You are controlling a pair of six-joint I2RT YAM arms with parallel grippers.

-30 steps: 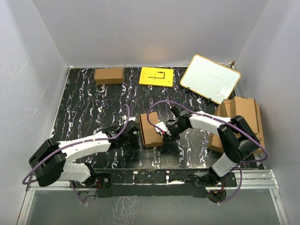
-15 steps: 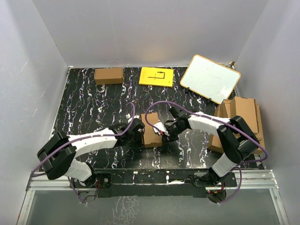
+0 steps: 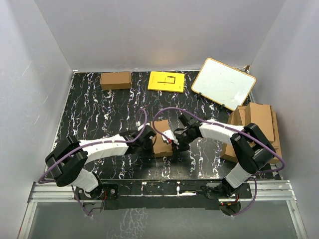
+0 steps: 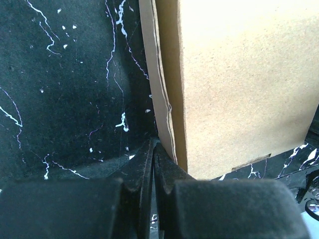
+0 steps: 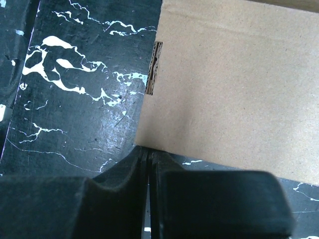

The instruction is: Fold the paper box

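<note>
The paper box (image 3: 161, 140) is a plain brown cardboard carton standing on the black marbled table, between my two grippers. My left gripper (image 3: 149, 142) is shut and empty. In the left wrist view its tips (image 4: 153, 145) sit at the foot of the box's left side (image 4: 239, 84), beside a thin flap edge (image 4: 160, 94). My right gripper (image 3: 176, 141) is also shut. In the right wrist view its tips (image 5: 148, 152) press against the box's lower left corner (image 5: 224, 94). A slot cut shows in that face.
A smaller brown carton (image 3: 115, 80) and a yellow sheet (image 3: 166, 81) lie at the back of the table. A whiteboard (image 3: 223, 83) leans at the back right. A pile of larger cardboard sheets (image 3: 256, 124) fills the right edge. White walls enclose the table.
My left arm has swung right and its gripper has finished closing, ending against the box's left side. The right gripper has stayed at the box's right side.
</note>
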